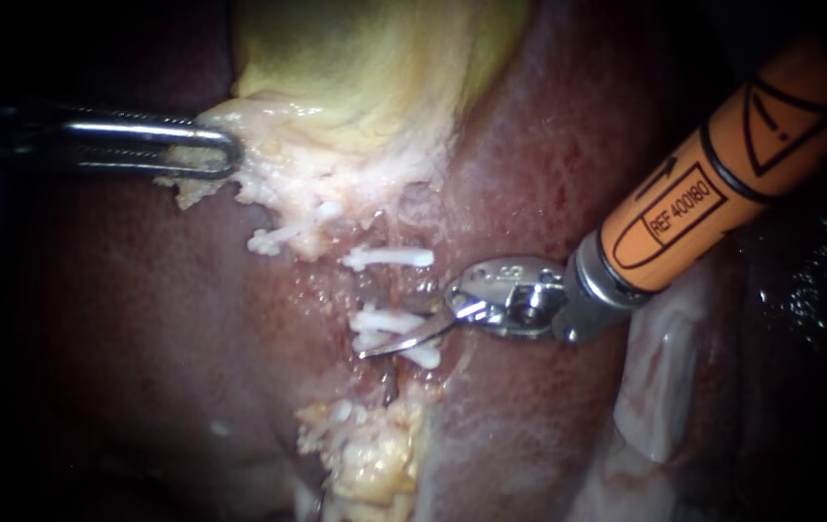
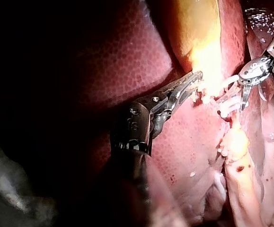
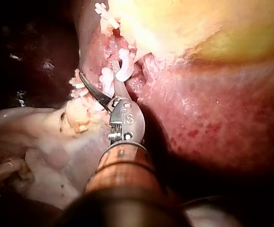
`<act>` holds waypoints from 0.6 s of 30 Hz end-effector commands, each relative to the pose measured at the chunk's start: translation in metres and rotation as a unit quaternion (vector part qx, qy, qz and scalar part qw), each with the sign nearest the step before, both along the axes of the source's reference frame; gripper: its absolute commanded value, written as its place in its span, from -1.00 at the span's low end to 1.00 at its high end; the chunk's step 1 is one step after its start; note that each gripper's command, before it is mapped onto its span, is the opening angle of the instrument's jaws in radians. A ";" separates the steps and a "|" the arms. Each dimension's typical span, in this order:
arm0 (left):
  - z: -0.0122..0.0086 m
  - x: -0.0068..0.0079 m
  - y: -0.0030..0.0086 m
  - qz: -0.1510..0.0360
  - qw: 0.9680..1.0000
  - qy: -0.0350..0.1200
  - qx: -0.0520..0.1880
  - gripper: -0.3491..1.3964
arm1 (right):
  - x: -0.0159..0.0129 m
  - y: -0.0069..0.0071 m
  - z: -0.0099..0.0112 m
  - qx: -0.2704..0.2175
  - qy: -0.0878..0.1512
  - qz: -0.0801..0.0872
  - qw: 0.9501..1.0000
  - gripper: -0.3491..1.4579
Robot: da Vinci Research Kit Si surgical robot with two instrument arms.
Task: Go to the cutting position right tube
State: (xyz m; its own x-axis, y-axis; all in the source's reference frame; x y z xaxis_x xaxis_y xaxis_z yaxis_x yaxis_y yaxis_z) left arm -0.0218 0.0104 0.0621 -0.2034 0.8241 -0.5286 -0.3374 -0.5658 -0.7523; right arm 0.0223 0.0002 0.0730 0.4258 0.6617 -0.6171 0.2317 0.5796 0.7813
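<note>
My right instrument [image 1: 403,333], orange-shafted, comes in from the upper right and ends in thin curved blades. They stand open at the right tube [image 1: 386,290]. One blade lies across the lower white clips [image 1: 384,324]; the other is mostly hidden. An upper clip [image 1: 389,257] sits on the same tube above the blades. In the right wrist view the blades [image 3: 101,84] spread apart just under a white clip [image 3: 124,68]. My left instrument [image 1: 212,153] is shut on the pale lower edge of the gallbladder [image 1: 355,68] and holds it to the left, as its own wrist view [image 2: 193,81] also shows.
Dark red liver [image 1: 142,338] surrounds the field. More white clips [image 1: 278,237] sit on a second tube to the left. Yellowish fatty tissue [image 1: 374,454] lies below the tubes, and pale tissue folds [image 1: 664,387] lie under the right instrument's shaft.
</note>
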 end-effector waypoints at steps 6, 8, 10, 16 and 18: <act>0.0000 -0.0001 0.0000 0.000 1.000 0.000 0.000 -1.00 | 0.0016 0.0003 -0.0011 0.011 0.019 0.004 1.000 0.82; 0.0000 -0.0002 0.0000 0.000 1.000 0.000 0.000 -1.00 | 0.0026 0.0002 -0.0010 0.011 0.021 0.006 1.000 0.82; 0.0000 -0.0002 0.0000 0.000 1.000 0.000 0.000 -1.00 | 0.0035 0.0001 -0.0010 0.011 0.022 0.007 1.000 0.82; 0.0000 -0.0002 0.0000 -0.001 1.000 0.000 0.000 -1.00 | 0.0052 0.0000 -0.0014 0.015 0.032 0.014 0.999 0.82; 0.0000 -0.0002 0.0000 -0.001 1.000 0.000 0.000 -1.00 | 0.0052 -0.0001 -0.0018 0.016 0.033 0.013 0.999 0.82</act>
